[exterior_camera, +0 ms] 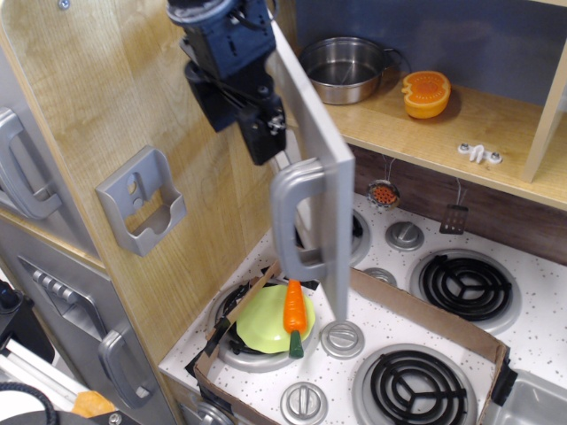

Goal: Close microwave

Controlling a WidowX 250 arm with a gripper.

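Observation:
The microwave is the wooden compartment at the top; its silver-grey door point(317, 150) stands partly open, swung out over the stove, its outer face with the big curved grey handle point(294, 221) turned toward the camera. My gripper point(260, 131), dark blue and black, is at the door's outer face near its upper left, above the handle and pressed against or very close to it. Its jaws stand wide open. It holds nothing I can see. Inside the compartment a steel pot point(341, 66) and an orange fruit half point(425, 93) sit on the wooden shelf point(461, 133).
A grey wall bracket point(142, 199) is on the wooden side panel to the left. Grey lower doors with curved handles point(120, 363) are at the lower left. Below, a cardboard box point(416, 310) on the stove holds a green plate point(261, 323) and a carrot point(294, 314).

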